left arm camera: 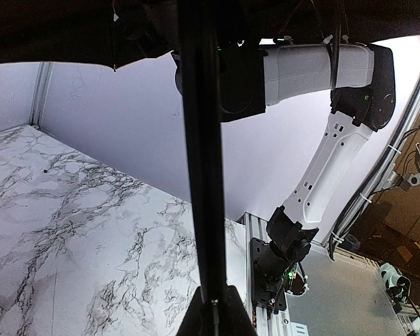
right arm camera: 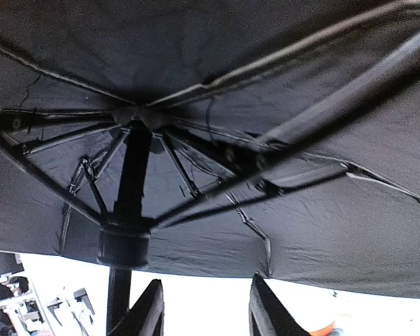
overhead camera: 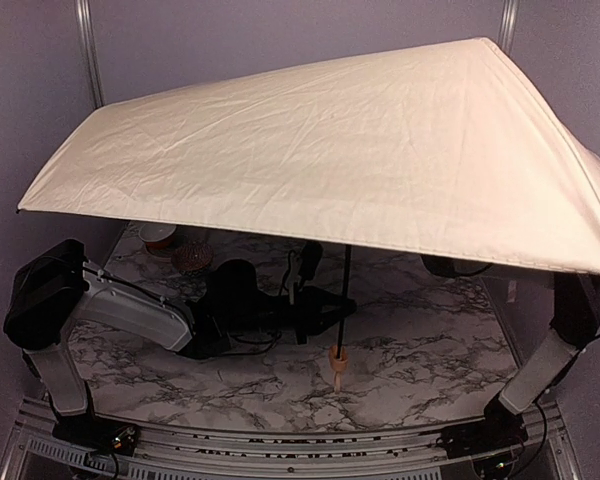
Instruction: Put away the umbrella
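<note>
The umbrella [overhead camera: 340,150] stands open over the table, its cream canopy filling the top view. Its thin black shaft [overhead camera: 345,300] runs down to the tan wooden knob handle [overhead camera: 338,362], which hangs above the marble table [overhead camera: 410,350]. My left gripper [overhead camera: 325,312] is shut on the shaft [left arm camera: 203,175] low down, just above the handle. My right gripper [right arm camera: 204,311] is open and empty, pointing up at the black underside [right arm camera: 266,63], beside the runner [right arm camera: 124,241] and ribs. In the top view the canopy hides the right gripper.
A small white cup [overhead camera: 158,236] and a reddish round object [overhead camera: 192,258] sit at the back left of the table under the canopy. The right arm [overhead camera: 550,350] rises at the right edge. Grey walls stand close behind and beside the canopy.
</note>
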